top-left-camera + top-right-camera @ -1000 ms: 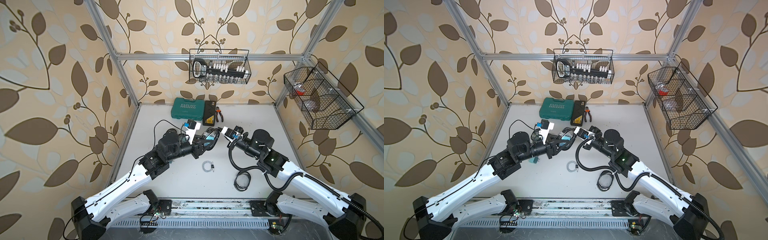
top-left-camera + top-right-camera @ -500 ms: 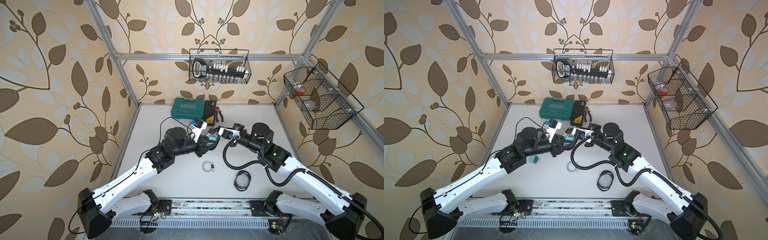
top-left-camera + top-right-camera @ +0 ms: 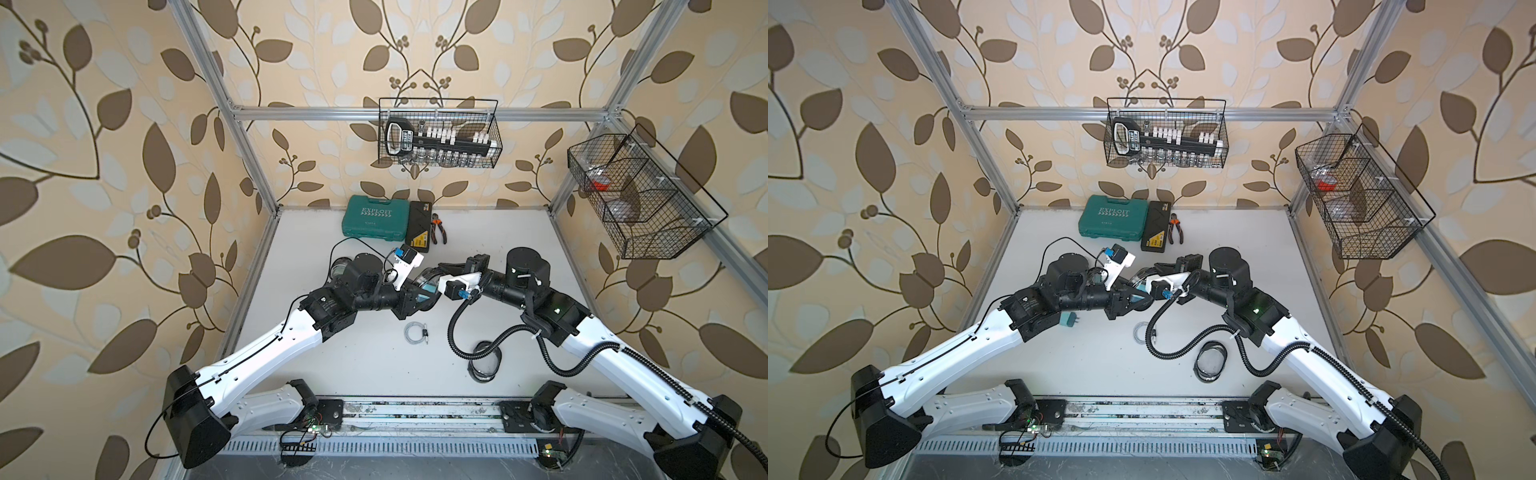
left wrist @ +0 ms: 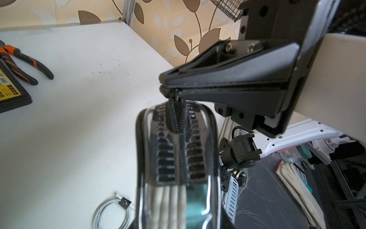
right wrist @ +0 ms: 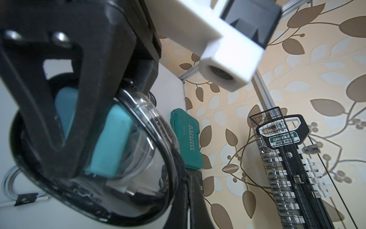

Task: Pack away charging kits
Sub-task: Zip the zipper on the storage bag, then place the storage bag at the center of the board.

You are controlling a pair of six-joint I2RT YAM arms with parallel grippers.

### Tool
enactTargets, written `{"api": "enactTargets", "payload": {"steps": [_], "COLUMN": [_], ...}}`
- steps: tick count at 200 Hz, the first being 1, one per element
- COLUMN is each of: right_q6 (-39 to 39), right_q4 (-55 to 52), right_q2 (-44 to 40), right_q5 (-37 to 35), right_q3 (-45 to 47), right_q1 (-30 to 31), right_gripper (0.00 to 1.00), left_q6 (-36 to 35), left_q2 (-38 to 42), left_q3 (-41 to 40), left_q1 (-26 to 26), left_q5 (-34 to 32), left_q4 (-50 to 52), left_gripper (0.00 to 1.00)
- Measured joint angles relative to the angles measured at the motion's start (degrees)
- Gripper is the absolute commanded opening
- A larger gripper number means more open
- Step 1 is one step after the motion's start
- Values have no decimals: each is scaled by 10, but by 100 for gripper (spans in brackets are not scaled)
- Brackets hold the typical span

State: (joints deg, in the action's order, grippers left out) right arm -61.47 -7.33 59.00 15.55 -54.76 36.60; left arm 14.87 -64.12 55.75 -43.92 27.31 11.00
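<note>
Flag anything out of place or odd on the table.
Nothing spilled or damaged. Besides the pouch in the left gripper, zip pull in the right gripper, three kit parts lie loose on the table: a cable, an adapter half under the left arm, and a second pouch.

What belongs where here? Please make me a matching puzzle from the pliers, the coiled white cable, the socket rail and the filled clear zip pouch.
Things:
1 pliers
2 coiled white cable
3 socket rail
4 filled clear zip pouch

Places:
A in the wire basket on the back wall
B held in the left gripper
C loose near the table's middle
D on the table beside the black flat case

Pairs: 1-D, 2-C, 3-A, 4-B.
</note>
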Motion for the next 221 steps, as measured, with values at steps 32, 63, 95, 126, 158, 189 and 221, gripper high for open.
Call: {"api": "enactTargets", "payload": {"steps": [32,63,95,126,158,189,221], "right_q6": [-51,-88,-103,-86,9,120,277], "right_q4": [-19,-35,-39,-6,111,157,205], "right_q2": [10,21,28,29,-28,-73,-128], "right_q5": [12,22,31,35,7,-60,-129], "right_q3": [-7,-12,-16,-11,85,205,271], "right_q1": [0,-2,-3,2,26,26,26], "right_gripper": [0,0,0,49,100,100,100], "left_q6": [-2,-6,-10,0,50,112,176], "left_q2": [-15,-35,-45,-59,-93,-153,-261], "left_q3": [1,8,10,11,-12,-34,-37], "left_q1": [0,0,0,1,47,111,133], "left_q5": [8,13,13,-1,-33,-56,-62], "left_q4": [10,19,23,23,-8,-59,-147], "left_gripper": [0,0,0,0,0,0,0]}}
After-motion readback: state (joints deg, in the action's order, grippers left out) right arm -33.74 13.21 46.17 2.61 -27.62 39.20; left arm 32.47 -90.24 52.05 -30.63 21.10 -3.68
